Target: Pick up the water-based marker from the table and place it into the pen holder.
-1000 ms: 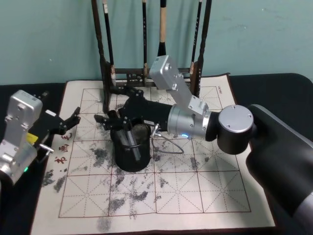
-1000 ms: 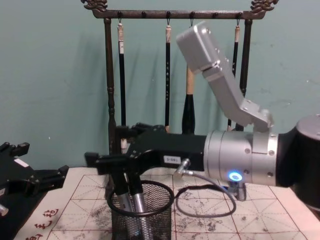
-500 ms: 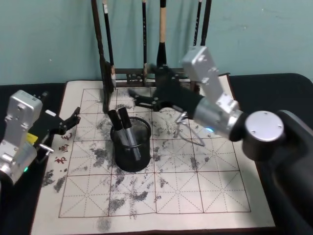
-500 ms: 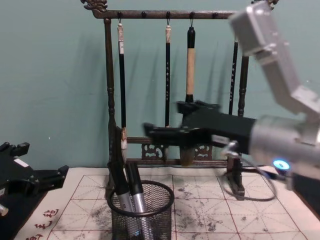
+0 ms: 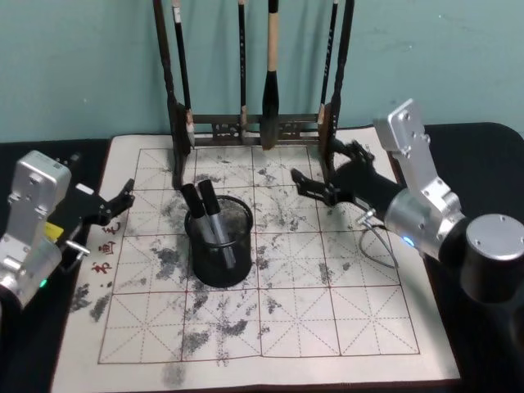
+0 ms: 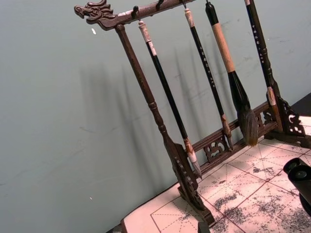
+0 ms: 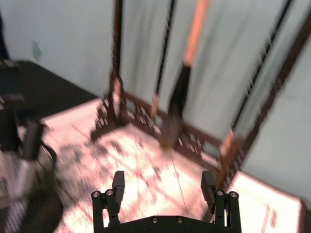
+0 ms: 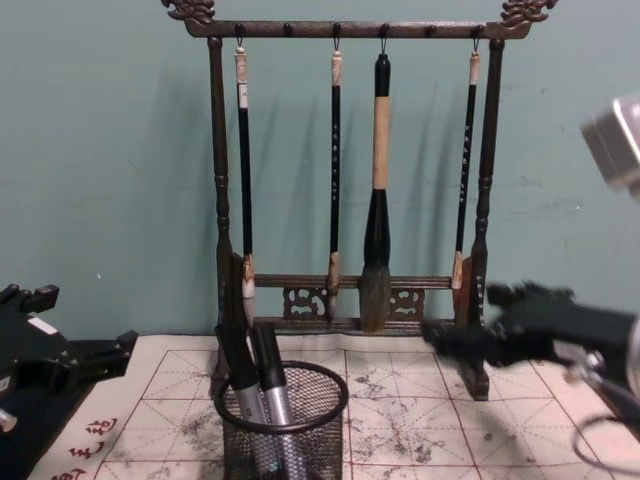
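Note:
The black mesh pen holder [image 5: 219, 250] stands left of centre on the stained calligraphy mat of the table [image 5: 327, 327]. Two water-based markers [image 5: 205, 214] with black caps and silver barrels lean inside it, tops to the back left; the chest view shows the markers [image 8: 255, 375] rising above the pen holder [image 8: 285, 425]. My right gripper [image 5: 315, 187] hovers open and empty over the mat, well to the holder's right; in the right wrist view the gripper [image 7: 163, 187] has its fingers wide apart. My left gripper [image 5: 119, 205] is parked open at the mat's left edge.
A tall dark wooden brush rack [image 5: 254, 123] with several hanging brushes stands along the back of the mat, close behind my right gripper; the rack [image 8: 350, 170] fills the back of the chest view. A thin cable [image 5: 378, 246] loops from the right arm over the mat.
My right gripper has pulled away from over the pen holder, moving right and back toward the rack, open and empty. Both markers stay in the holder. The left arm has not moved.

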